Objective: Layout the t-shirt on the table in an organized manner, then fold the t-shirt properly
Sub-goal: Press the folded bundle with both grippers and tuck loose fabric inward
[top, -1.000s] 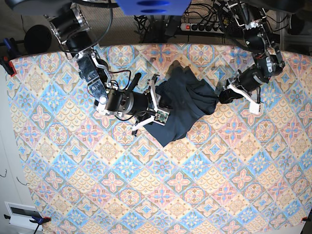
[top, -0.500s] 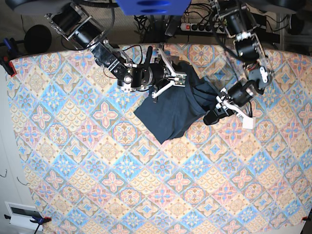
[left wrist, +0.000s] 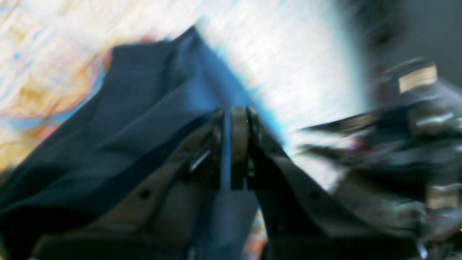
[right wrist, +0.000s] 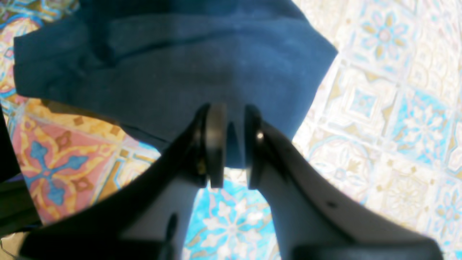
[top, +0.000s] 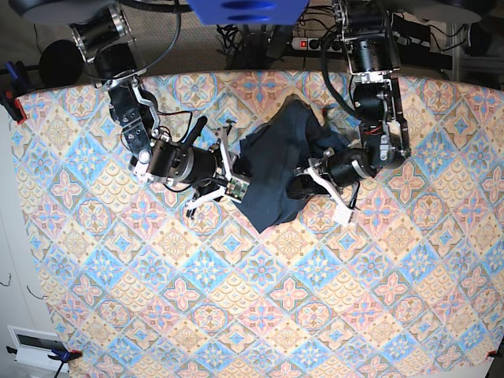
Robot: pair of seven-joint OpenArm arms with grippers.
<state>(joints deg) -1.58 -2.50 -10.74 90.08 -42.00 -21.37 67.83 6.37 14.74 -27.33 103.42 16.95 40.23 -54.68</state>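
Left gripper (left wrist: pixel 234 144), left wrist view: shut above the shirt (left wrist: pixel 144 119), holding nothing; heavy blur.

Right wrist view: right gripper (right wrist: pixel 229 144) is part open above the shirt's hem.

Base view: shirt bunched between both grippers. Once it is gripped, pull apart unevenly and a shallow pinch may slip, dropping the shirt crumpled.

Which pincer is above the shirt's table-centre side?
The left pincer, on the base view's right. It is shut above the shirt on the side toward mid-table; the right pincer is part open by the edge facing the table's end.
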